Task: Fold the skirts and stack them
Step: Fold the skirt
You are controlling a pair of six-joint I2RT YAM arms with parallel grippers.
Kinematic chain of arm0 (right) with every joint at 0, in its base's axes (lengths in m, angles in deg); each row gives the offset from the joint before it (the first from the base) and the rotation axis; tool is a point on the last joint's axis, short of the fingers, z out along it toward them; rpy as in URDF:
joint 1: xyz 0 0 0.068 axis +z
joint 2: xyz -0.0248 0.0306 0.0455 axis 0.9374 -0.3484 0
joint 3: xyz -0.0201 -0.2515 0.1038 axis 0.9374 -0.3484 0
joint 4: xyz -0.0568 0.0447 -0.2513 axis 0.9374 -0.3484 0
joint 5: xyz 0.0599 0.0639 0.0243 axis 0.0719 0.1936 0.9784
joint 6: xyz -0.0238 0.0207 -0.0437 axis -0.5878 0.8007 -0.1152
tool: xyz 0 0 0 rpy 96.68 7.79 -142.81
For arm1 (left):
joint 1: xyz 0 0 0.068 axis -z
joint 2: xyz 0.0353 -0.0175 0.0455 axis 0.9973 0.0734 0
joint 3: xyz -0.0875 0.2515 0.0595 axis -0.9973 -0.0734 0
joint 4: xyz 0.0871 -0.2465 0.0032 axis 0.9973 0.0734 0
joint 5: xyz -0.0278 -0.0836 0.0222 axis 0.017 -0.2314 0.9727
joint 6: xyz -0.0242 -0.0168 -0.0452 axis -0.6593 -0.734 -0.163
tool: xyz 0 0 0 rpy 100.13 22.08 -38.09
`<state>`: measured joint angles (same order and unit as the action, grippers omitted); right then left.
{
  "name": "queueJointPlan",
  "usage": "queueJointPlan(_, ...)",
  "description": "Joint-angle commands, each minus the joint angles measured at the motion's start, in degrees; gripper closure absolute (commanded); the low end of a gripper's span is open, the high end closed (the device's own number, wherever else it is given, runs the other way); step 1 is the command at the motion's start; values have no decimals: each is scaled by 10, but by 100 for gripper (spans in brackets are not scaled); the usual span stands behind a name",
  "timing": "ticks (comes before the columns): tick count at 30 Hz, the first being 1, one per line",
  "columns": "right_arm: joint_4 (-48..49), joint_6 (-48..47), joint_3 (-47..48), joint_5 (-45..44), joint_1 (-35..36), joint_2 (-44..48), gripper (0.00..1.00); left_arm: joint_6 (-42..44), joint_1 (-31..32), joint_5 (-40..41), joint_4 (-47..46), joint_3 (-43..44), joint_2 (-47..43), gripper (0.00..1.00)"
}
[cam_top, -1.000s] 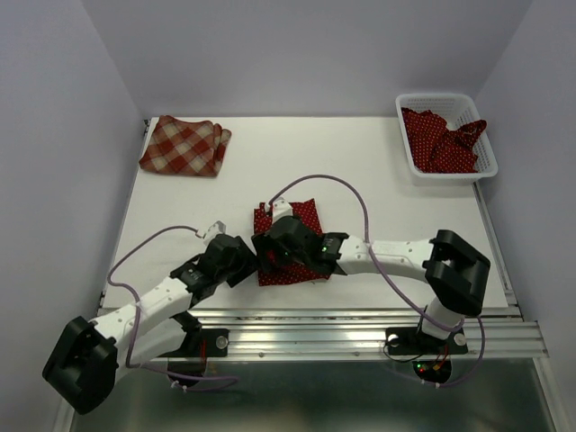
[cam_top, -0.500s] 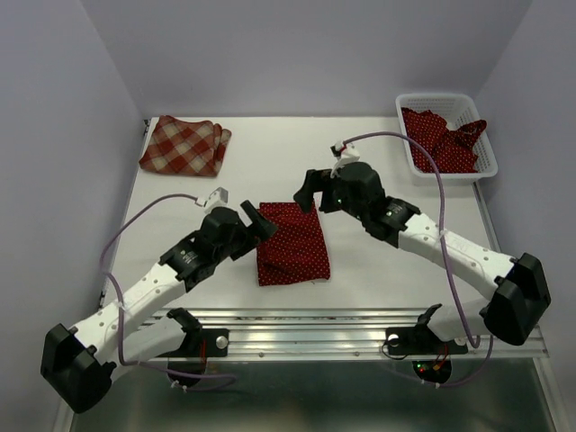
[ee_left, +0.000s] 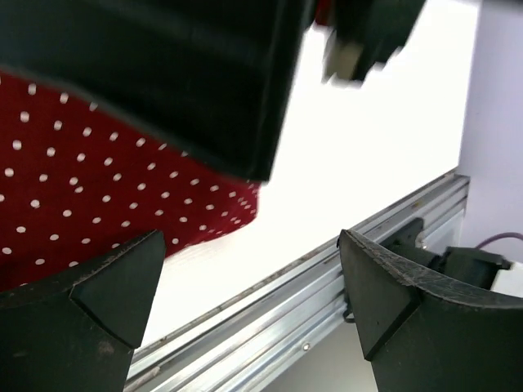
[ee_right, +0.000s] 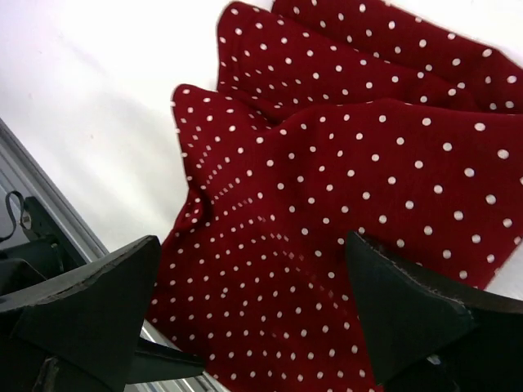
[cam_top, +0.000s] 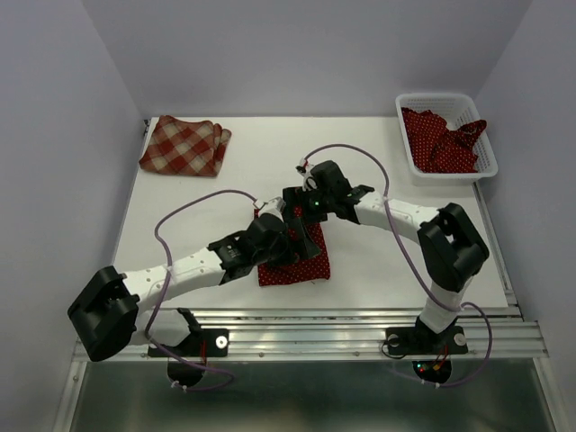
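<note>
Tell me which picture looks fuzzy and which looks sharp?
Left wrist view: the big black shape across the top is smeared and blurry, and the polka-dot skirt behind it looks slightly soft. Right wrist view: the skirt's dots are crisp; the right gripper's fingers at the bottom are a bit fuzzy. Top view: even light, sharp, no glare.
</note>
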<state>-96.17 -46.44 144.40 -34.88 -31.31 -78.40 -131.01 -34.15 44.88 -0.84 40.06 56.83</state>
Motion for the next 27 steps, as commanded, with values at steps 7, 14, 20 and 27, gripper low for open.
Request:
queueJointPlan(7, 5, -3, 74, -11, -47, -98, 0, -44, 3, -22, -72, -99, 56, 1)
queueJointPlan(14, 25, 3, 46, -39, -67, -111, 0, -46, -36, 19, -56, -109, 85, 1)
queueJointPlan(20, 57, 52, -63, -117, -68, -47, 0, 15, -113, 35, -44, -87, 114, 1)
queueJointPlan(27, 211, 232, -320, -117, -55, 107, 0, 142, -187, 57, -37, 28, 180, 1)
